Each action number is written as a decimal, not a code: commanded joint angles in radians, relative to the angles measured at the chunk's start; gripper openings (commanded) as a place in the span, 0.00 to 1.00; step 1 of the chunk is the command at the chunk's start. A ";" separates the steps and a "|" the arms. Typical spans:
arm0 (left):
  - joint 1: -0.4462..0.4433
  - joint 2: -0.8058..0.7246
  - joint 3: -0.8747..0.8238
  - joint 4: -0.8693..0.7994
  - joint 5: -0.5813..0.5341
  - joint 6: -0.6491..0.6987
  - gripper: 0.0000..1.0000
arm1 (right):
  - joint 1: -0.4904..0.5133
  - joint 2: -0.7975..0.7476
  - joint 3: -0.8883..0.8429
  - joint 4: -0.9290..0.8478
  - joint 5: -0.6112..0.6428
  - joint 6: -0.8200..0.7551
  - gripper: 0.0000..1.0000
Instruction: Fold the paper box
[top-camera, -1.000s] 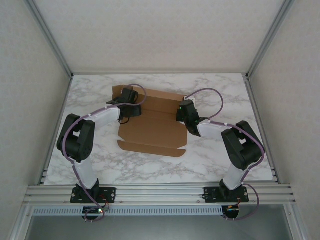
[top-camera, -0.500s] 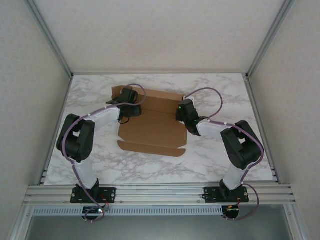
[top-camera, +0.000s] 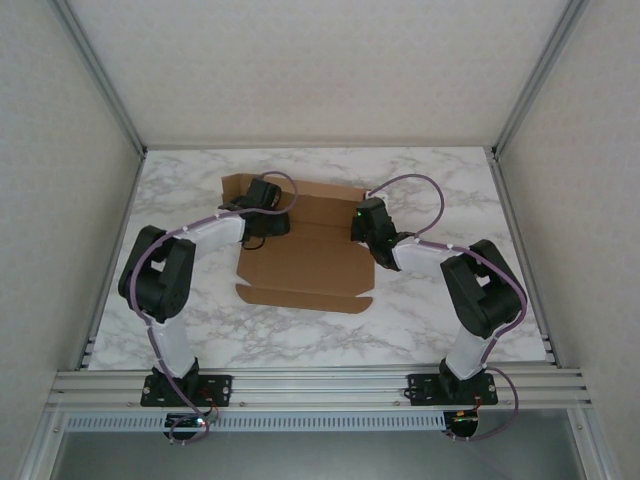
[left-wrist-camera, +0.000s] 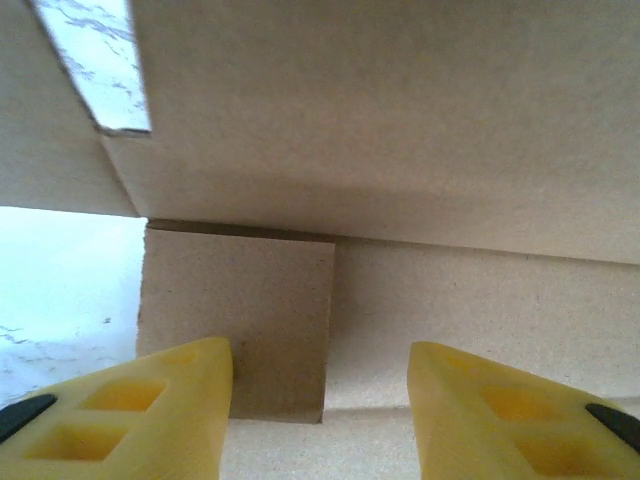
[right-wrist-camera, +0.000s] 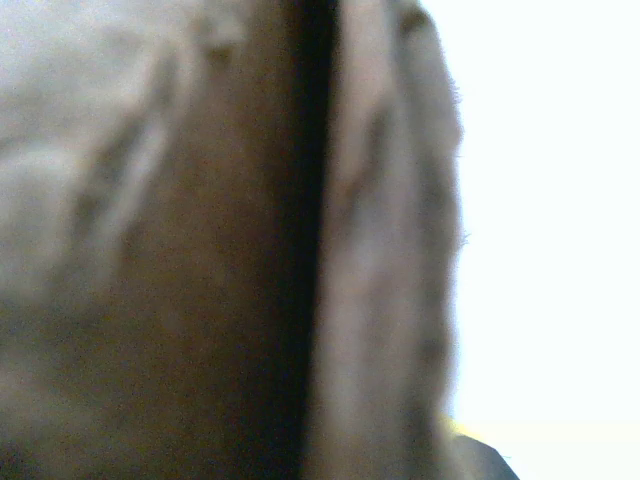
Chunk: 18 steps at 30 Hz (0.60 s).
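Observation:
The paper box (top-camera: 305, 262) is a brown die-cut sheet lying flat mid-table, with its back flaps raised. My left gripper (top-camera: 268, 216) is over the box's back-left corner. In the left wrist view it (left-wrist-camera: 320, 405) stands open. A small square flap (left-wrist-camera: 240, 320) stands upright between its yellow fingers (left-wrist-camera: 130, 410), close to the left one, with a raised cardboard wall (left-wrist-camera: 400, 130) behind. My right gripper (top-camera: 364, 224) is at the box's right edge. The right wrist view is blurred cardboard (right-wrist-camera: 200, 260) seen edge-on, running down into the shut jaws.
The marble table (top-camera: 430, 190) has bare room around the sheet on all sides. Aluminium frame rails (top-camera: 110, 170) and white walls bound it left, right and behind. The two arm bases (top-camera: 185, 385) sit on the near rail.
My left gripper has moved a little right and slightly nearer the front over the box's back-left corner, and the flap there stands higher. The right gripper has barely shifted.

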 joint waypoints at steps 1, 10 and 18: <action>0.001 0.013 -0.017 0.019 0.054 -0.024 0.49 | 0.014 0.040 0.002 -0.082 -0.036 -0.004 0.00; 0.010 -0.197 -0.167 0.063 0.101 -0.070 0.51 | -0.002 -0.010 0.044 -0.174 0.077 -0.015 0.00; 0.017 -0.440 -0.350 0.029 0.043 -0.121 0.51 | -0.016 -0.025 0.063 -0.216 0.104 -0.030 0.00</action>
